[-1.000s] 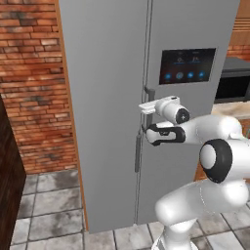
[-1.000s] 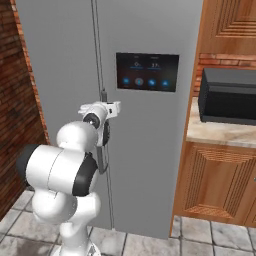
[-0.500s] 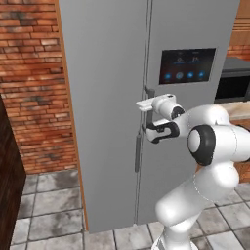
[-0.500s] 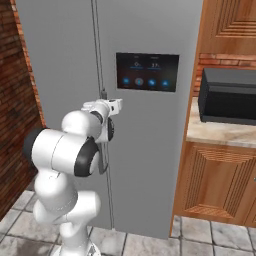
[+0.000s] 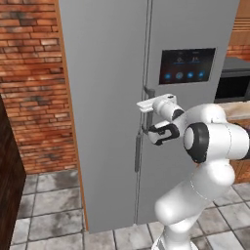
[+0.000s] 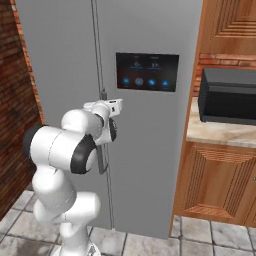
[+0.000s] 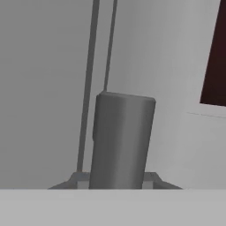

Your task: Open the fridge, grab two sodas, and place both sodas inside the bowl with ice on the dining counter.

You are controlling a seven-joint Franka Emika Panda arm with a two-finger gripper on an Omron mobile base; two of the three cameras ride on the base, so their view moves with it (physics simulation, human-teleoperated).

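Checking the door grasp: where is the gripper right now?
The gripper is at the fridge door seam, on the right door's bar handle, left of the dark display panel.

I note red brick wall (image 5: 34, 88) at far left, above grey stone floor tiles (image 5: 49, 222). In right base view I see black microwave (image 6: 227, 102) resting on pale stone worktop (image 6: 220, 132), carved wooden base cabinet (image 6: 217, 185) directly beneath, wooden wall cabinet (image 6: 230, 27) above. Brick backsplash strip (image 6: 225, 61) between wall cabinet and microwave.
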